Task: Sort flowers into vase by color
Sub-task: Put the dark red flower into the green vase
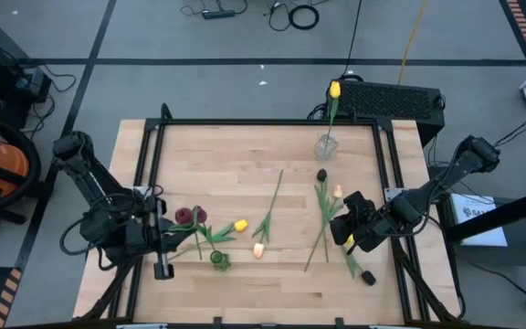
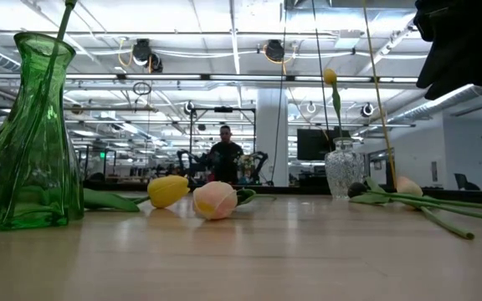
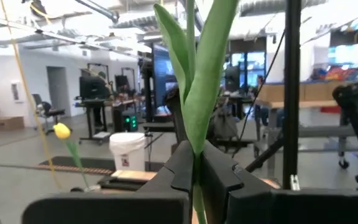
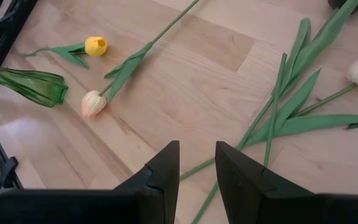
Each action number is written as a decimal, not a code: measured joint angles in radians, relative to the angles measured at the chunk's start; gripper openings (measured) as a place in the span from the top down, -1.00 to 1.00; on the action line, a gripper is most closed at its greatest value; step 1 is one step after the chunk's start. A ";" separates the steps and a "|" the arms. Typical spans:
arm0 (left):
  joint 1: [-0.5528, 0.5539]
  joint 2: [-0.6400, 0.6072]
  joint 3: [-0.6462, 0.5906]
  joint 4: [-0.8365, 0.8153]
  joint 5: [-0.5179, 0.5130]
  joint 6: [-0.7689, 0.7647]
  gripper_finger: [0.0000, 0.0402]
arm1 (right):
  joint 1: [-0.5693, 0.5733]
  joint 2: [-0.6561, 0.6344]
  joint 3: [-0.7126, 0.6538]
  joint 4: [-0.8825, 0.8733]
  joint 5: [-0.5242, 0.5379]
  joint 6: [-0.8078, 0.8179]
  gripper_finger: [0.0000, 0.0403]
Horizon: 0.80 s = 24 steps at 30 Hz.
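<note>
Your left pincer was clenched on a green tulip stem, its fingers pressed against the stalk and leaves standing up between them; in the high view it sat at the tabletop's left side, just beside the green vase and a dark red tulip head. Your right pincer hovered over the right side with its fingers slightly parted, holding nothing, above a bunch of green stems. A cream-peach tulip and a yellow tulip lay near the tabletop's middle. Another yellow tulip stood in the clear glass vase at the far edge.
</note>
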 joint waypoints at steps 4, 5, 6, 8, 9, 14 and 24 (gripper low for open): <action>-0.001 0.000 0.000 -0.004 0.017 0.000 0.97 | -0.001 0.000 0.000 0.000 0.007 0.001 0.53; -0.001 0.000 0.000 -0.005 0.018 -0.001 0.97 | -0.001 0.000 0.000 0.000 0.009 0.002 0.53; 0.000 0.001 0.000 -0.009 0.020 -0.003 0.97 | -0.001 0.000 0.000 0.000 0.010 0.005 0.53; 0.000 0.008 0.000 -0.017 0.021 -0.002 0.97 | -0.001 0.000 0.000 0.000 0.010 0.020 0.53; 0.001 0.014 0.000 -0.020 0.022 -0.002 0.98 | -0.001 0.000 0.000 0.000 0.010 0.028 0.53; 0.029 0.056 0.000 -0.020 0.035 -0.002 0.98 | -0.001 0.000 0.000 0.014 0.010 0.032 0.53; 0.095 0.137 0.000 0.000 0.076 -0.005 0.99 | 0.000 0.000 0.000 0.027 0.010 0.030 0.53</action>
